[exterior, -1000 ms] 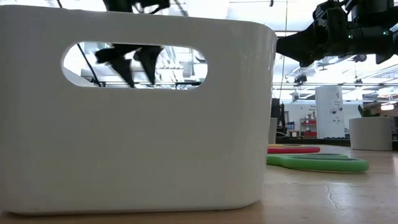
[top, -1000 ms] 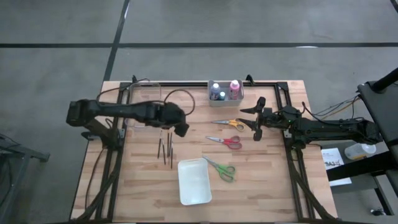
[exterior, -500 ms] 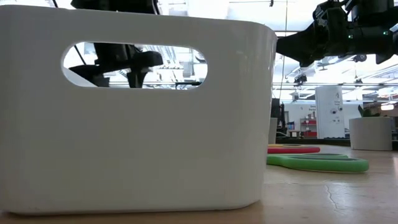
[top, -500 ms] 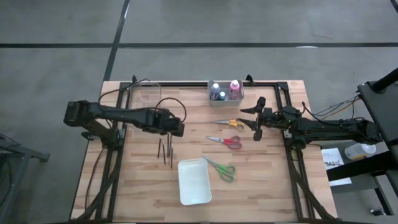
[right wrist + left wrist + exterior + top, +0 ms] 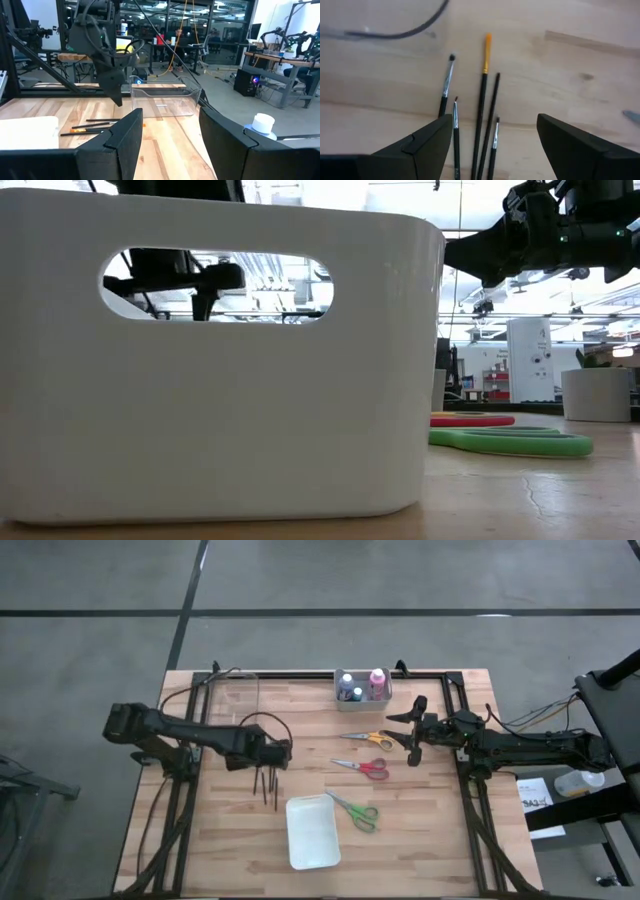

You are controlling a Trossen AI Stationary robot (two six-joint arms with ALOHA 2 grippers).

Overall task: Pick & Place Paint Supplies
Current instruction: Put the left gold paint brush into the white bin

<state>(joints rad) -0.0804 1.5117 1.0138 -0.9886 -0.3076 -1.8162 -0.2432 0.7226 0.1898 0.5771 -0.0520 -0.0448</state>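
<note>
Because the brushes [image 5: 480, 120] lie so close together, side by side and nearly touching, the left gripper [image 5: 268, 753] could grab more than one, or knock them apart. Its jaws are wide open and hold nothing, right above the brush ends near the counter's left side. A thin brush may also roll or slip out when the jaws close.

Next to the brushes sits the white bin [image 5: 312, 831], and beside it the green scissors [image 5: 356, 811]. Farther on lie the red scissors [image 5: 364, 767] and the orange scissors [image 5: 368, 739].

Over by the right side, the right gripper [image 5: 414, 731] waits in the air, jaws partly open and empty.

At the far edge, the bottles [image 5: 361, 686] stand in a small tray.

The counter [image 5: 440, 830] is pale wood planks, on a grey floor. Beyond it is a big room with desks, chairs and bright lights.
</note>
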